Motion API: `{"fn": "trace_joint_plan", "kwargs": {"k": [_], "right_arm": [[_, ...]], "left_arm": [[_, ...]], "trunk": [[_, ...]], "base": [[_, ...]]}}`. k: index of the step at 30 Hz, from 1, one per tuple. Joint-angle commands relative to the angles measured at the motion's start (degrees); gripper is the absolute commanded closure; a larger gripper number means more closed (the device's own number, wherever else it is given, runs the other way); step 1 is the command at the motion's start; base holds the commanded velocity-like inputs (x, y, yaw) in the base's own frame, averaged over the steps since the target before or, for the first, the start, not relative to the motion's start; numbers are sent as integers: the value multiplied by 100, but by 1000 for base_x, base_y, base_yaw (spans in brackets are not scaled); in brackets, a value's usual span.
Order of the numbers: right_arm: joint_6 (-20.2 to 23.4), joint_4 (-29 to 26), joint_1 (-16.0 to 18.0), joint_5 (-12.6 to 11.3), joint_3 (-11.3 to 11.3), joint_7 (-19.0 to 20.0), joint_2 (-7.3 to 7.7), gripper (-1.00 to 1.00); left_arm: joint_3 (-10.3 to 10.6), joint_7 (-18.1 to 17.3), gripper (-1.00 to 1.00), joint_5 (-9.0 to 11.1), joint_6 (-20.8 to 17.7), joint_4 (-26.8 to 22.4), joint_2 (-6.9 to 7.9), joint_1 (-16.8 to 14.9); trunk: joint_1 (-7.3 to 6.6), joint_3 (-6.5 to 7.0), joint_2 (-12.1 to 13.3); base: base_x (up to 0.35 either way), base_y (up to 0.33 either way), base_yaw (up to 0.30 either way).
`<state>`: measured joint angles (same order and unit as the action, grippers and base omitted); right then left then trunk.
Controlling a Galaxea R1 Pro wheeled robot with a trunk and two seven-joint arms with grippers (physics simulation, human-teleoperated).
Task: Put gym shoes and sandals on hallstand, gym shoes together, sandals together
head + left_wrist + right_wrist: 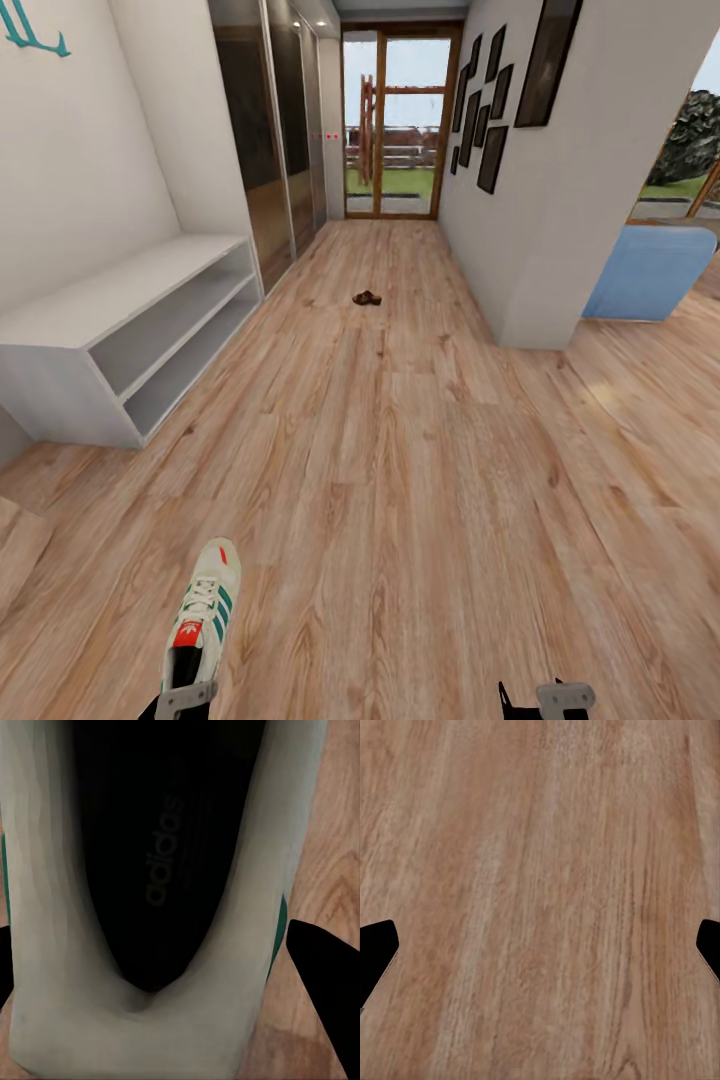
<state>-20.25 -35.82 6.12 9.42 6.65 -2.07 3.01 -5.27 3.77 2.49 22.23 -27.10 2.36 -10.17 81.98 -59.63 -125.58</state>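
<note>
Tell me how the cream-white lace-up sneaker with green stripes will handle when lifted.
The cream-white lace-up sneaker probably holds its shape: the collar walls stand up around the dark insole in the left wrist view. Its open mouth gives the left gripper an edge to pinch, though the heel could flex. Held there, the toe may sag downward.

A glazed wooden door (390,120) closes the far end, showing lawn and fence outside. Dark mirrored wardrobe doors (268,130) line the left wall, black picture frames (495,100) the right wall, and a blue armchair (650,270) sits behind that wall's corner.
</note>
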Motion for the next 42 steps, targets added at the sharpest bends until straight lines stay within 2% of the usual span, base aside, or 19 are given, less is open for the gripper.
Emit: {"fn": "trace_joint_plan", "kwargs": {"k": [1,12,17,20,22,25,28,35,42], "right_arm": [[-15,4,3,60,12,-22,-2,-100],[-15,4,3,60,12,-22,-2,-100],[-15,4,2,60,12,-22,-2,-100],[-15,4,2,60,12,-22,-2,-100],[-16,4,3,60,12,-22,-2,-100],[-15,4,3,60,12,-22,-2,-100],[-15,4,1,60,12,-22,-2,-100],[-15,4,2,65,12,-22,-2,-100],[-15,8,2,62,12,-22,-2,-100]], "left_arm": [[8,10,100,23,18,3,3,-3],[8,10,100,22,18,3,10,-3],[16,-78,100,26,42,-7,96,6],[17,-457,100,24,103,-10,251,23],[-3,-952,100,59,161,-7,447,53],[-35,-1379,100,82,250,-6,584,100],[-55,-1543,100,95,415,-7,635,212],[-93,-1613,100,126,572,-10,665,327],[-308,-1613,100,329,581,-6,657,335]], "trunk": [[3,-4,-1],[3,-4,-1],[3,-4,-1],[3,-4,-1],[3,-4,-1],[3,-4,-1],[3,-4,-1],[3,-4,-1],[3,-4,-1]], "base": [[337,0,0],[338,0,0],[338,0,0],[338,0,0],[338,0,0],[338,0,0],[338,0,0],[338,0,0],[338,0,0]]}}
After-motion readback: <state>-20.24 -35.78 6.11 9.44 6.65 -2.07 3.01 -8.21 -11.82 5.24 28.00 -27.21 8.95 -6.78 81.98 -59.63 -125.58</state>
